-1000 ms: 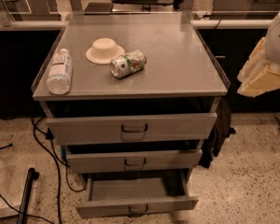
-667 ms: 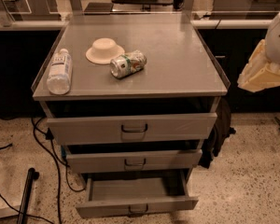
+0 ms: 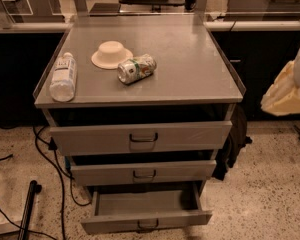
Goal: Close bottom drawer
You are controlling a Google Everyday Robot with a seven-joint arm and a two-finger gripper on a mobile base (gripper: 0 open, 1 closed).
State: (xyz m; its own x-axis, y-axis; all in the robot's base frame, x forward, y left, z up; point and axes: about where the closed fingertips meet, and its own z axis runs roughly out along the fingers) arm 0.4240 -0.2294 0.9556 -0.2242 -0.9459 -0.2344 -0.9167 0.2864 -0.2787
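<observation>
The bottom drawer [image 3: 146,219] is the lowest of three grey drawers in a metal cabinet. It stands pulled out towards me, with its inside showing empty. Its small dark handle [image 3: 148,225] sits in the centre of the low front panel. The middle drawer [image 3: 142,173] and the top drawer [image 3: 140,138] above it stick out a little. My gripper [image 3: 289,91] shows as a cream-coloured shape at the right edge. It is higher than the cabinet top and well away from the bottom drawer.
On the cabinet top [image 3: 190,64] lie a plastic bottle [image 3: 63,77], an upturned white bowl [image 3: 111,54] and a can on its side [image 3: 136,68]. Black cables [image 3: 55,179] and a dark pole [image 3: 27,209] lie on the floor at the left. A dark bag [image 3: 232,144] leans by the cabinet's right side.
The cream-coloured gripper shape at the right edge has shifted slightly down and to the right. The drawers and the things on top have not moved.
</observation>
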